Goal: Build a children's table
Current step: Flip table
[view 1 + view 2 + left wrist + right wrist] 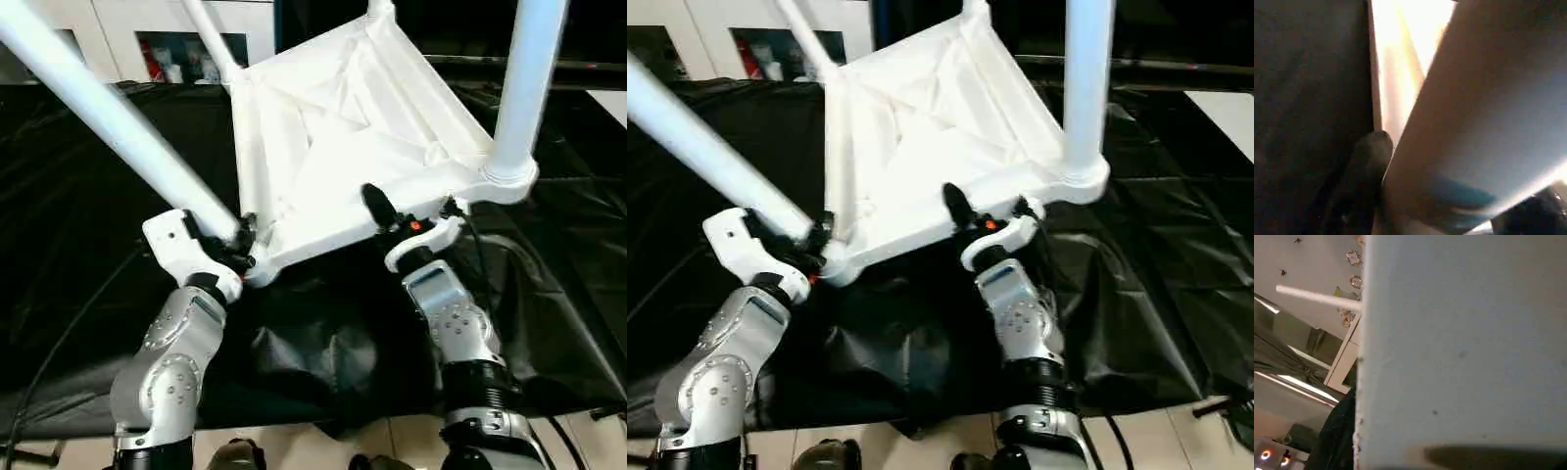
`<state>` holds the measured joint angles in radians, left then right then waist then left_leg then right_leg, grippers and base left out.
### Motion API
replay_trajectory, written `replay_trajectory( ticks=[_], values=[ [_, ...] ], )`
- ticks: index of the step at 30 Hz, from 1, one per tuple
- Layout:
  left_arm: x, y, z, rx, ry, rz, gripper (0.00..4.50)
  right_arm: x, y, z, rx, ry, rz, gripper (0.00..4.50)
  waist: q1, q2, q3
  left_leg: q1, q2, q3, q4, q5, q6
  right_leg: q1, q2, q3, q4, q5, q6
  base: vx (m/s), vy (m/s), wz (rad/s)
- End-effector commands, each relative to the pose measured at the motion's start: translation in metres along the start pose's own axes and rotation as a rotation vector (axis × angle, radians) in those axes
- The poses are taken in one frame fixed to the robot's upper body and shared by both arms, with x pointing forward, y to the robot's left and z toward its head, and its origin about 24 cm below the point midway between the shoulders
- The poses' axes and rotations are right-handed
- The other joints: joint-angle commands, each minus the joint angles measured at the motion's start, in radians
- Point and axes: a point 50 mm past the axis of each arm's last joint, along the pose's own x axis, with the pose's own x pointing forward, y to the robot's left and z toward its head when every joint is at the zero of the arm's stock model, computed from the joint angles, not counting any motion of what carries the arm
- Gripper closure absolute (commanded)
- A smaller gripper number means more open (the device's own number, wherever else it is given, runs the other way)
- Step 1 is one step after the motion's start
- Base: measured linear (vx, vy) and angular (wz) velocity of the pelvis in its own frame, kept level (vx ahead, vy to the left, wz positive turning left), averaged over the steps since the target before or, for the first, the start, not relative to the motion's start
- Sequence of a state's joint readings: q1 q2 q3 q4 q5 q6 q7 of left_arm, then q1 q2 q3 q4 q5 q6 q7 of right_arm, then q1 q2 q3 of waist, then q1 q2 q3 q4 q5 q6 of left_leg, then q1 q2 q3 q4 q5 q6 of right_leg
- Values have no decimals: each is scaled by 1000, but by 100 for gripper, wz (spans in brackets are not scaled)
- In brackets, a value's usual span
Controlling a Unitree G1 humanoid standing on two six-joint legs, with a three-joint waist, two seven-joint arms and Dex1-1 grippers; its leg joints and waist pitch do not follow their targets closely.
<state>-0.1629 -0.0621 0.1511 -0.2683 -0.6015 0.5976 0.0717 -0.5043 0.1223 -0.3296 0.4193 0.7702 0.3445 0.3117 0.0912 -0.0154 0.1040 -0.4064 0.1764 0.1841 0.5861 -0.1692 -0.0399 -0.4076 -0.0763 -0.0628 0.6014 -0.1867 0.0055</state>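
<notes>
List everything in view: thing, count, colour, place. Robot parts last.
table top: one, white, ribbed underside facing the camera, tilted up over the black cover, centre of the head views.
table legs: four, white, one at each corner; near left leg slants to upper left, near right leg rises at the right, far left leg is thin behind the top, and a stub of the far right leg shows at the top edge.
black cover: one, black, draped over the work surface under the table.
left gripper: one, black fingers, clamped on the near left leg at its base by the corner socket.
right gripper: one, black fingers, astride the top's near edge.
forearms: two, silver, bottom left and bottom right.
</notes>
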Motion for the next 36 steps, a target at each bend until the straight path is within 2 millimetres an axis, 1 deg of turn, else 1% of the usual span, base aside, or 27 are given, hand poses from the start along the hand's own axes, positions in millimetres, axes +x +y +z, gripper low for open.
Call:
replay_trajectory(
  ticks=[1,3,4,5,8,11,14,15,16,17,18,19,20,21,22,23,24,25,26,27,28,29,30,32,33,35,36],
  values=[
    [-3,-8,-8,-86,13,-36,119,7,18,32,-85,-125,67,245,-1,2,-74,26,51,-18,-68,-87,16,47,-62,44,-48,-24,-177,0,0,0],
    [-8,-2,-8,-87,26,-38,105,5,18,42,-102,-160,56,246,0,1,-76,28,50,-16,-64,-68,29,47,-62,45,-46,-1,-186,0,0,0],
    [-11,0,-9,-90,37,-46,105,5,18,46,-104,-177,50,246,0,3,-77,27,51,-17,-64,-65,32,48,-62,44,-45,2,-189,0,0,0],
    [-13,0,-9,-92,42,-51,80,4,18,49,-107,-184,48,246,1,6,-77,27,51,-16,-62,-64,35,47,-62,44,-45,3,-193,0,0,0],
    [-20,2,-9,-95,76,-74,72,3,19,56,-137,-198,47,246,3,5,-77,28,51,-14,-62,-71,34,46,-59,44,-45,-1,-193,0,0,0],
    [-29,6,-12,-81,117,-86,34,2,21,65,-158,-223,45,246,6,7,-77,30,52,-15,-64,-97,22,46,-58,44,-47,-34,-183,0,0,0],
    [-40,10,-14,-48,173,-128,26,-1,25,73,-218,-218,52,246,6,1,-78,31,49,-13,-63,-99,17,45,-55,44,-47,-50,-164,0,0,0],
    [-43,9,-14,-42,186,-148,17,-1,26,74,-238,-208,53,246,9,3,-78,31,48,-13,-62,-89,13,45,-55,45,-47,-51,-158,0,0,0],
    [-44,8,-15,-36,195,-163,7,-2,26,74,-254,-201,54,246,8,-4,-79,30,49,-13,-62,-86,13,46,-54,45,-47,-50,-155,0,0,0],
    [-47,6,-14,-6,212,-203,2,-3,27,76,-290,-189,51,246,11,-1,-78,33,48,-11,-62,-91,11,42,-54,45,-47,-59,-152,0,0,0],
    [-53,0,-13,82,249,-282,0,-5,28,80,-349,-175,37,246,12,-6,-78,32,48,-12,-64,-95,8,44,-53,45,-47,-75,-143,0,0,0],
    [-55,-2,-12,101,255,-297,0,-6,28,81,-360,-173,33,246,16,-3,-78,34,48,-15,-64,-97,5,42,-53,44,-46,-96,-130,0,0,0],
    [-58,-8,-8,192,264,-354,0,-9,31,86,-397,-176,22,246,15,-3,-77,33,47,-14,-65,-100,4,41,-52,45,-46,-105,-123,0,0,0],
    [-58,-9,-8,198,264,-358,0,-9,31,87,-398,-176,21,246,15,-6,-75,35,47,-12,-66,-117,1,39,-54,47,-49,-133,-112,0,0,0],
    [-59,-13,-6,237,263,-388,0,-11,32,89,-408,-177,16,246,14,-5,-73,32,46,-12,-67,-127,-11,40,-54,48,-51,-155,-104,0,0,0],
    [-59,-22,0,303,257,-442,0,-13,34,93,-452,-165,3,246,13,-5,-75,34,46,-11,-67,-131,-16,40,-55,49,-51,-160,-102,0,0,0],
    [-59,-23,0,309,257,-447,0,-13,34,93,-456,-164,2,246,17,-4,-78,39,45,-11,-65,-123,-24,38,-52,48,-49,-157,-89,0,0,0],
    [-60,-30,4,347,258,-489,0,-15,34,95,-493,-150,-12,246,11,-7,-77,31,44,-13,-67,-114,-29,43,-51,48,-47,-143,-89,0,0,0],
    [-60,-30,4,347,258,-489,0,-15,34,95,-493,-150,-12,246,13,-7,-79,35,42,-10,-63,-114,-32,39,-51,49,-46,-136,-89,0,0,0],
    [-61,-42,9,386,263,-558,0,-16,36,98,-542,-141,-34,246,11,-4,-81,32,41,-11,-63,-111,-32,42,-52,49,-44,-130,-93,0,0,0],
    [-62,-50,12,415,268,-606,0,-17,38,101,-582,-138,-46,246,13,-2,-84,37,40,-11,-61,-103,-43,40,-48,48,-42,-123,-91,0,0,0],
    [-63,-54,13,433,272,-635,0,-17,40,102,-605,-137,-53,246,11,-4,-85,37,39,-10,-60,-102,-41,39,-48,49,-40,-118,-95,0,0,0],
    [-64,-60,15,467,278,-673,0,-17,43,105,-647,-142,-67,246,14,-2,-87,36,38,-10,-58,-104,-46,41,-49,49,-40,-127,-97,0,0,0],
    [-63,-63,17,525,276,-686,0,-17,46,107,-694,-144,-82,246,12,-5,-86,31,37,-9,-57,-101,-50,45,-48,50,-41,-128,-91,0,0,0],
    [-62,-64,18,548,273,-687,0,-17,47,108,-708,-143,-88,246,14,-4,-88,32,36,-9,-56,-98,-50,45,-48,49,-42,-132,-86,0,0,0],
    [-58,-64,21,625,247,-664,0,-17,50,109,-756,-139,-104,246,13,-6,-92,32,36,-9,-54,-103,-54,45,-47,50,-41,-144,-77,0,0,0],
    [-58,-64,21,625,247,-664,0,-17,50,109,-756,-139,-104,246,13,-5,-91,32,37,-10,-55,-107,-55,44,-47,50,-43,-152,-74,0,0,0]
  ],
)
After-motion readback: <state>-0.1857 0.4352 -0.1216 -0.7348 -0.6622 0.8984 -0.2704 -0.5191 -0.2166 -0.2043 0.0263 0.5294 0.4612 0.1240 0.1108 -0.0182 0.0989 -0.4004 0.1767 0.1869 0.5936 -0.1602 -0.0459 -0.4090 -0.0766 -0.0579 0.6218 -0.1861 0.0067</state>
